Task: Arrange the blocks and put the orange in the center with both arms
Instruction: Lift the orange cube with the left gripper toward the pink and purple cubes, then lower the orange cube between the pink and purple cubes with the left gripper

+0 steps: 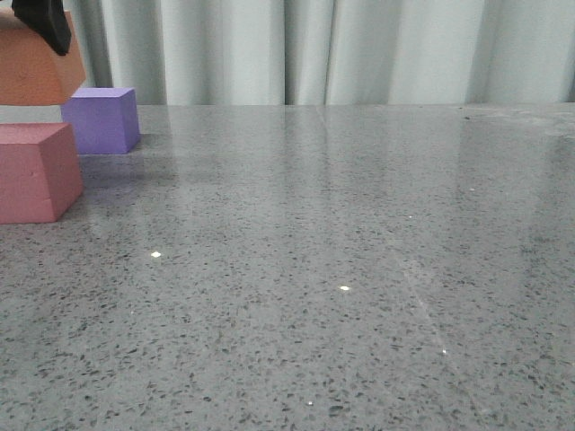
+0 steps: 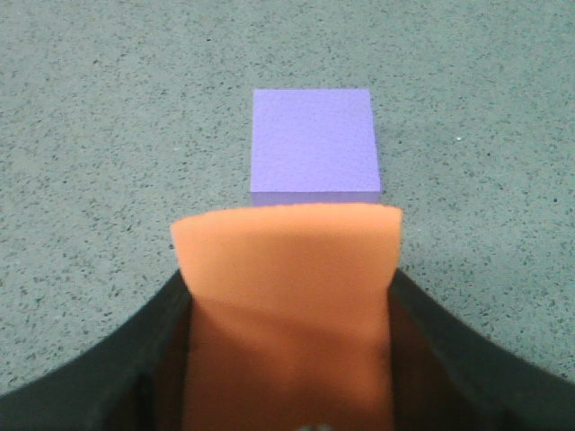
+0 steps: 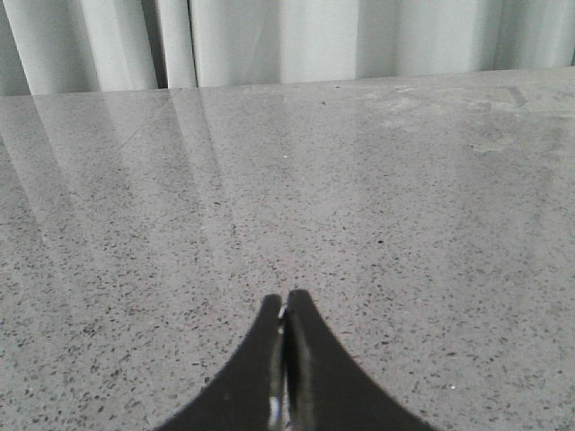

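Orange block (image 1: 34, 67) hangs above the table (image 1: 341, 269) at the far left of the front view, gripped by the left claw (image 2: 289, 359), whose 2 black fingers (image 2: 135, 359) press its sides hard enough that the foam looks pinched in between them. It is lifted clear, which I judge is so it can travel over the other 2 cubes without knocking them. From the left wrist view the purple block (image 2: 313, 144) sits on the table just beyond and below the orange one. In the front view the pink block (image 1: 36, 171) rests nearer the camera, with the purple one behind it and a gap between them. That gap is probably where the orange block belongs, as the middle of a row of 3.

The right claw (image 3: 286, 359) hovers over bare table with its fingers pressed together, holding nothing, well apart from the blocks, likely waiting its turn.
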`<action>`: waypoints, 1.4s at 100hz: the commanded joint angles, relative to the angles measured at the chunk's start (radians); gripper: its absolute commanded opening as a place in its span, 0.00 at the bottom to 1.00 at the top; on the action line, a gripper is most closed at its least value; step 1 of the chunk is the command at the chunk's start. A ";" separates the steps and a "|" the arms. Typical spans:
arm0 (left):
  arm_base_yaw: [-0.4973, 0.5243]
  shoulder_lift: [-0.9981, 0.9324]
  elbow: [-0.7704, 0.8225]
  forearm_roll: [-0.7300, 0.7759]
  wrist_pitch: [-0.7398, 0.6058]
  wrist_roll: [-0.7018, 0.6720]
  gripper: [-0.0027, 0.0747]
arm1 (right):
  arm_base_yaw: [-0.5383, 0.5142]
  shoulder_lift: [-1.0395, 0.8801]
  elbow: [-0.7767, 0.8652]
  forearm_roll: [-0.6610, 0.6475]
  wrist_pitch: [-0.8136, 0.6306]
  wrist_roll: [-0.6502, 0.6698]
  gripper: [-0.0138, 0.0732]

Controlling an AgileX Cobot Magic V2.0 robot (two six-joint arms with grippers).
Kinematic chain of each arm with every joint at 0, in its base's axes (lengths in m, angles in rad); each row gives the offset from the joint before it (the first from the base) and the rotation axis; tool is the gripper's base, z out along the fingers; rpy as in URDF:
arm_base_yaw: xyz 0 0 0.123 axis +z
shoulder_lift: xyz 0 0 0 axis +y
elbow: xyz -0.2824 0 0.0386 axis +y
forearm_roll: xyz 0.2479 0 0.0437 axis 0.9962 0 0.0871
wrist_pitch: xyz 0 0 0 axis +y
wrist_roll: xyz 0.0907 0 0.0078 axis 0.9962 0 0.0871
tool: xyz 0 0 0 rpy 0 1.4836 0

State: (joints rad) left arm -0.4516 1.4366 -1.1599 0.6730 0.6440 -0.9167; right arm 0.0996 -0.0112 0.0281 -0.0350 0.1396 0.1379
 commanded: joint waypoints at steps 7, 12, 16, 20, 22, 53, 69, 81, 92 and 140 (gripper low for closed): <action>0.003 0.002 -0.027 0.022 -0.065 0.001 0.01 | -0.003 -0.024 -0.014 -0.001 -0.083 -0.009 0.09; 0.003 0.015 -0.027 0.022 -0.065 0.001 0.01 | -0.003 -0.024 -0.014 -0.001 -0.083 -0.009 0.09; 0.003 0.025 -0.027 0.020 -0.065 0.001 0.01 | -0.003 -0.024 -0.014 -0.001 -0.083 -0.009 0.09; 0.003 0.032 -0.027 0.018 -0.065 0.001 0.01 | -0.003 -0.024 -0.014 -0.001 -0.083 -0.009 0.09; 0.003 0.035 -0.027 0.016 -0.065 0.001 0.01 | -0.003 -0.024 -0.014 -0.001 -0.083 -0.009 0.09; 0.007 0.098 -0.027 0.016 -0.080 0.001 0.01 | -0.003 -0.024 -0.014 -0.001 -0.083 -0.009 0.09; 0.007 0.126 -0.027 0.016 -0.080 0.001 0.01 | -0.003 -0.024 -0.014 -0.001 -0.083 -0.009 0.09; 0.019 0.135 -0.027 0.003 -0.084 0.001 0.01 | -0.003 -0.024 -0.014 -0.001 -0.083 -0.009 0.09; 0.034 0.143 -0.027 -0.013 -0.086 0.001 0.01 | -0.003 -0.024 -0.014 -0.001 -0.083 -0.009 0.09; 0.040 0.178 -0.027 -0.065 -0.160 0.039 0.01 | -0.003 -0.024 -0.014 -0.001 -0.083 -0.009 0.09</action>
State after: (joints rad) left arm -0.4098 1.6351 -1.1616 0.6194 0.5451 -0.8744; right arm 0.0996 -0.0112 0.0281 -0.0350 0.1396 0.1379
